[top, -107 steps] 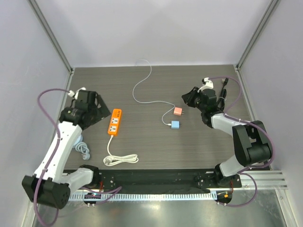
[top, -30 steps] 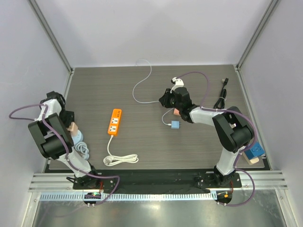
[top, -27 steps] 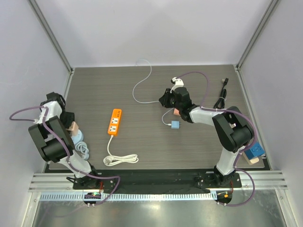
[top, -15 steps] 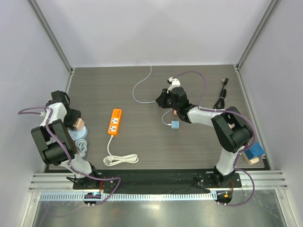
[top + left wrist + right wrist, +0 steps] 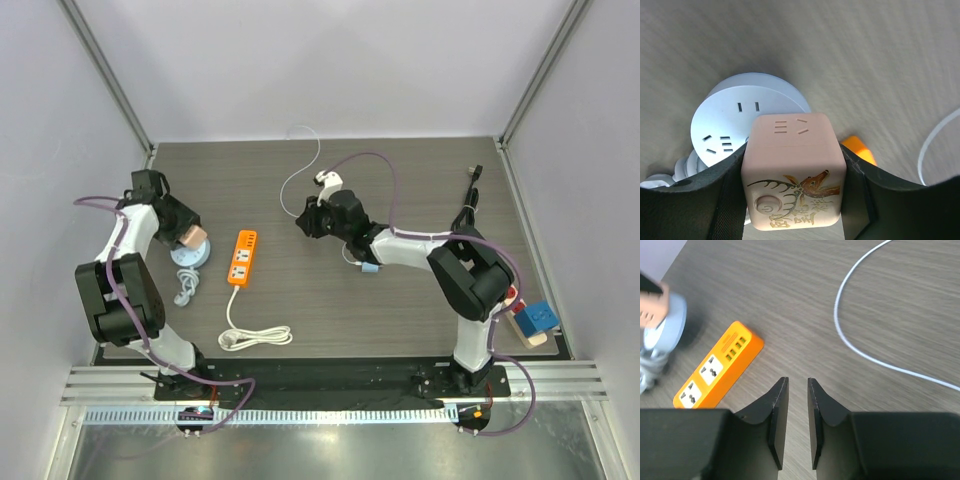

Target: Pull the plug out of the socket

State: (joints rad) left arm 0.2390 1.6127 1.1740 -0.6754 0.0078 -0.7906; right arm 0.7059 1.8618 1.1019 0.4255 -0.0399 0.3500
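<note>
The dark blue plug [image 5: 537,318] sits at the table's near right corner, behind my right arm's elbow. Under it shows the beige end of the socket [image 5: 531,339], with a bit of red [image 5: 513,294]; the arm hides the rest of the strip. Its black cord [image 5: 468,202] lies at the far right. My right gripper [image 5: 308,222] [image 5: 797,385] is far from them, over mid-table, jaws a narrow gap apart with nothing between. My left gripper [image 5: 183,232] [image 5: 793,167] is shut on a pink cube [image 5: 792,165] just above a round light-blue socket [image 5: 740,115].
An orange power strip [image 5: 242,258] [image 5: 720,372] with a coiled white cord [image 5: 255,337] lies between the arms. A white cable [image 5: 300,175] [image 5: 865,315] loops across the far middle to a small light-blue cube [image 5: 369,266]. Grey walls close in the table.
My left arm came down and closed on the pink cube at the round socket. My right gripper travelled left across the table, toward the orange strip.
</note>
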